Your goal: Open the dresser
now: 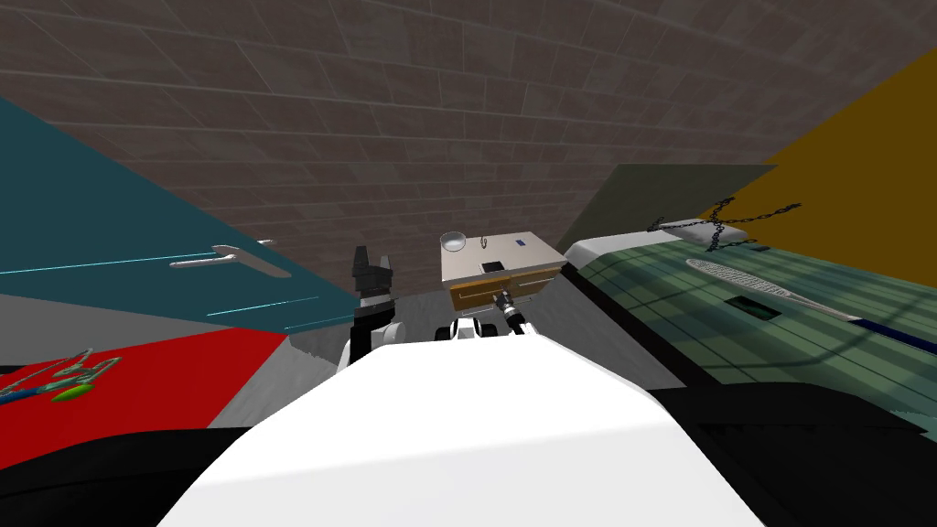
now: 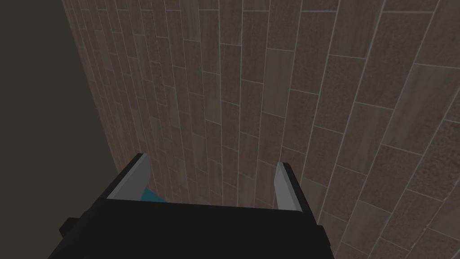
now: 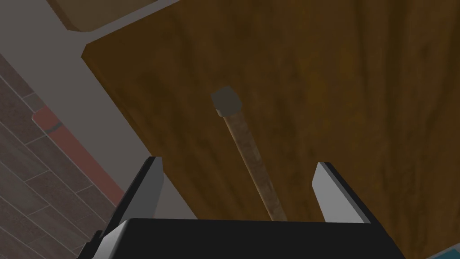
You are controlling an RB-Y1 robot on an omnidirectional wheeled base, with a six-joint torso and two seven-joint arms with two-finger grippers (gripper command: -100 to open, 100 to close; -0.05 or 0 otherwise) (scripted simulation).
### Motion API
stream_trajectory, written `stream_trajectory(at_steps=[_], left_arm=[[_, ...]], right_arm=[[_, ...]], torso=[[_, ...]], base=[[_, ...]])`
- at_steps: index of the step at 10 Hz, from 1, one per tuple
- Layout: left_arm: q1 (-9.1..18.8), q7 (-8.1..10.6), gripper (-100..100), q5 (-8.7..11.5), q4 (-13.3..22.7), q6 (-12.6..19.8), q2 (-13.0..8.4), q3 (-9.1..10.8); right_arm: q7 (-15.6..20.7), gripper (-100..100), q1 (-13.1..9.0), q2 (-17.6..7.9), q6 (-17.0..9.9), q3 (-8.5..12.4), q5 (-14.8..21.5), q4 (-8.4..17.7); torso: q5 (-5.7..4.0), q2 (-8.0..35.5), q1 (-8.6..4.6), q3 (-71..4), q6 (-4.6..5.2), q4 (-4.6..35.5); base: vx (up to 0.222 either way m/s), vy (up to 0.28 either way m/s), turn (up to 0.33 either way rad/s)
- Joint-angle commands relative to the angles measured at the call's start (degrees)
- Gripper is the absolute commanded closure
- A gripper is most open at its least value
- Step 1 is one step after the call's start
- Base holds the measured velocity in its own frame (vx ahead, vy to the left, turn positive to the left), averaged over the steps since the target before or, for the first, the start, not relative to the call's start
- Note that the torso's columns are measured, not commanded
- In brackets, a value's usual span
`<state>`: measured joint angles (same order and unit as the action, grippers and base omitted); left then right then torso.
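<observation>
Brown wood with a dark, streaky grain makes up the drawer front [image 3: 337, 90] of the dresser [image 1: 468, 267]. The dresser stands ahead against a wall [image 1: 384, 119] of dull brown plank tiles. Its top is pale and flat and carries a clear bowl [image 1: 453, 241] at the far left corner. Just right of the dresser is a bed [image 1: 695, 311] with a green checked cover and a white pillow [image 1: 712, 234] at its far end. A mustard wall [image 1: 860, 174] rises behind the bed on the right, and a teal wall [image 1: 110, 210] runs along the left, with a red surface [image 1: 183, 375] nearer.

The right gripper [image 3: 238, 162] is at the near face of the dresser with its two blades spread wide. A thin, brownish bar handle [image 3: 254, 162] with a grey end block runs between the blades, and neither blade touches it. The left gripper [image 2: 211, 159] is raised to the left of the dresser, well apart from it. Its fingers stand apart with nothing between them, facing the tiled wall.
</observation>
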<state>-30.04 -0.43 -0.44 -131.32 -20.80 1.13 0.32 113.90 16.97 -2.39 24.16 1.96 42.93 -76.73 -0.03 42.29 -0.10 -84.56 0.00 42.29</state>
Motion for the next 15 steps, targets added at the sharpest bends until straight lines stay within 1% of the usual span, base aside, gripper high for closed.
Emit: stream_trajectory(at_steps=[1,3,4,6,9,10,12,13,15], left_arm=[[0.0,0.0,0,0.0,0.0,0.0,0.0,0.0],[-0.01,0.0,0,0.0,0.0,0.0,-0.01,0.0],[-0.01,0.0,0,0.0,0.0,0.0,-0.01,0.01],[0.01,0.0,0,0.0,0.0,0.0,-0.01,0.0],[0.03,0.0,0,0.0,0.01,0.01,0.0,0.0],[0.03,0.0,0,0.0,0.01,0.01,-0.01,0.0],[0.01,0.0,0,0.0,0.0,0.0,0.0,0.0],[0.02,0.0,0,0.0,0.0,0.0,-0.01,0.0],[0.01,0.0,0,0.0,0.0,0.0,0.0,0.0]], right_arm=[[0.74,-100,-0.29,1.06,0.23,0.19,0.08,0.73],[1.0,-100,-0.4,1.22,0.26,0.3,0.09,0.92],[1.04,100,-0.43,1.23,0.26,0.31,0.09,0.93],[0.59,100,-0.17,0.94,-0.11,-0.06,0.17,0.13],[-0.07,100,0.22,0.5,-0.66,-0.62,0.29,-1.07],[0.22,100,0.46,0.66,-0.85,-0.49,0.37,-0.22],[0.11,100,0.99,0.53,-0.65,-0.9,0.37,-1.0],[-0.78,-100,0.74,0.14,-2.81,-1.37,0.67,-1.4],[-2.99,-100,-0.04,-0.96,-6.34,-2.49,1.04,-3.61]], torso=[[0.0,0.01,-0.03,0.0,0.0,0.0],[0.02,-0.26,0.07,-0.14,0.0,-0.05],[0.03,-0.1,0.08,-0.09,0.01,-0.05],[0.18,0.62,0.04,0.29,0.15,0.36],[0.21,0.69,0.23,0.32,0.09,0.41],[0.23,0.6,0.19,0.26,0.08,0.44],[0.22,0.06,0.3,-0.05,0.04,0.25],[0.19,0.24,0.21,0.07,0.03,0.29],[0.16,-0.15,0.17,-0.08,-0.05,0.2]], base=[[-0.001,0.014,-0.003],[0.076,0.017,0.009],[0.009,0.002,0.0],[-0.129,-0.012,0.006],[-0.216,-0.016,-0.016],[-0.111,-0.023,0.004],[-0.136,-0.02,-0.024],[-0.093,-0.025,0.058],[-0.058,-0.012,0.115]])
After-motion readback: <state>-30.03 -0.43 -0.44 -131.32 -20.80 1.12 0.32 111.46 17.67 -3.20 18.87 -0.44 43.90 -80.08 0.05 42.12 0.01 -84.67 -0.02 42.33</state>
